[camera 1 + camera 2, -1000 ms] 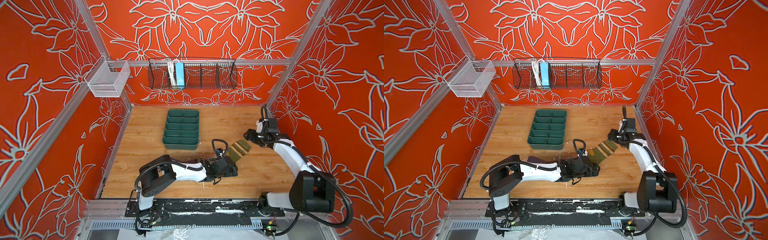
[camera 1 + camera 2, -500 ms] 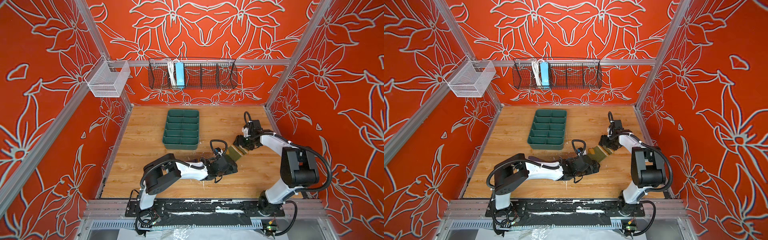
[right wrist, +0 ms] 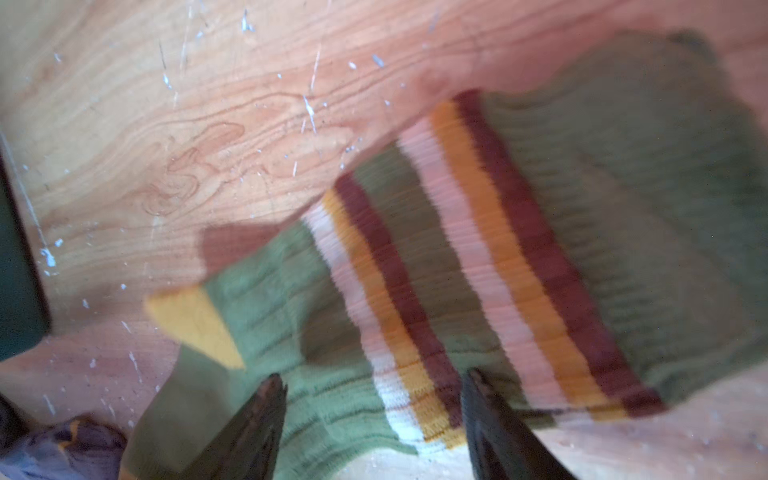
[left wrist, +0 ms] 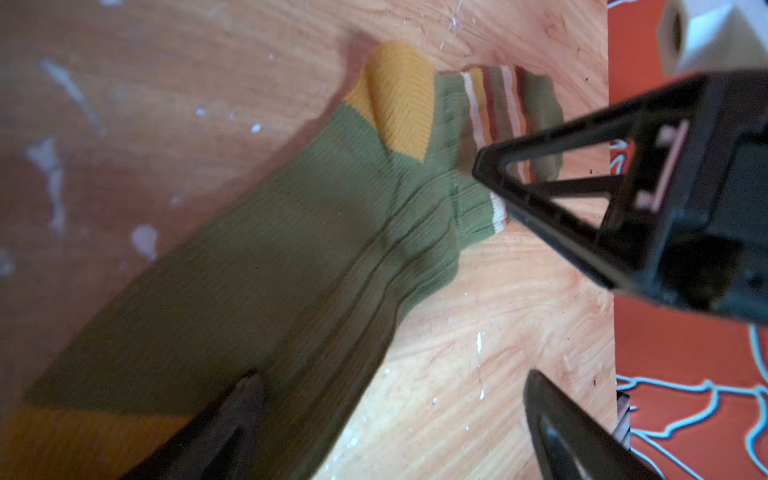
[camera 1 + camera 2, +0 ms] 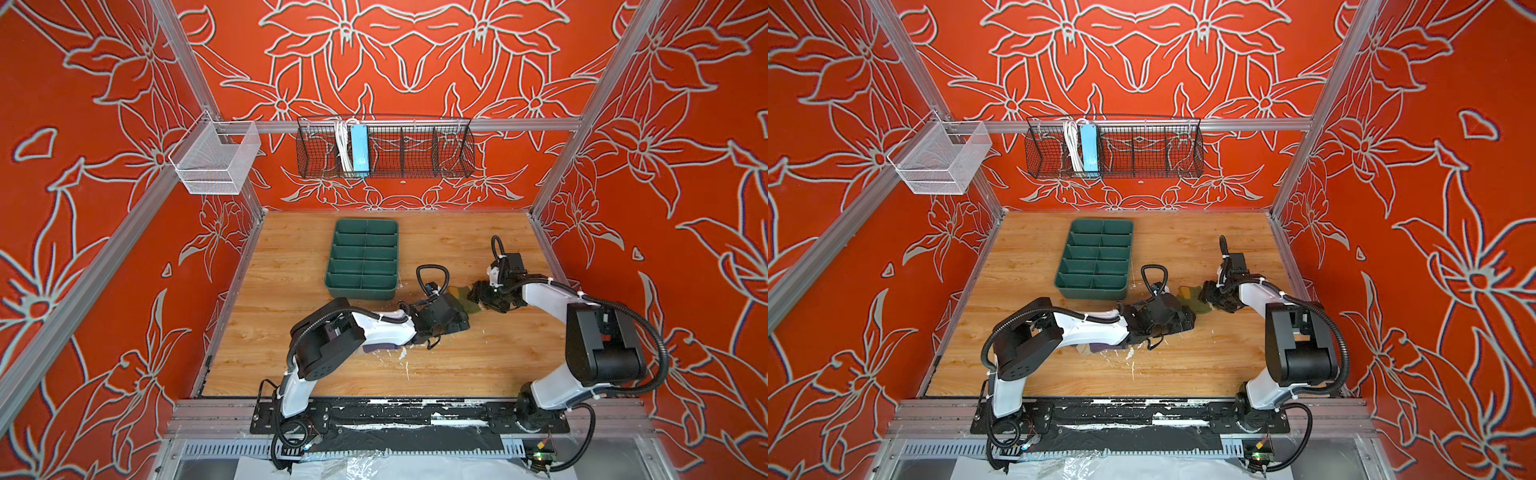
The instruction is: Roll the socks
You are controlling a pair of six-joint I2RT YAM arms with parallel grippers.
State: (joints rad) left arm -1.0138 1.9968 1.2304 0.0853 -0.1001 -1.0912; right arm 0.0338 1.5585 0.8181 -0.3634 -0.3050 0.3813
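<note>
Left gripper (image 4: pixel 392 376) wide open over olive sock (image 4: pixel 270 257); right gripper (image 3: pixel 372 376) half open, touching striped cuff (image 3: pixel 478 249).

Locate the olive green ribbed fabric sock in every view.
In a top view: olive green ribbed fabric sock, just right of centre.
In a top view: the sock, likewise just right of centre.
Left wrist: diagonal across the picture.
Right wrist: covers about half the picture.
Shared landmark: its mustard heel patch.

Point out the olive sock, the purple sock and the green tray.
olive sock (image 4: pixel 291 249), left wrist view, green middle.
purple sock (image 3: pixel 83 453), right wrist view, bunched fabric.
green tray (image 5: pixel 359 292), in a top view, near wall.
</note>
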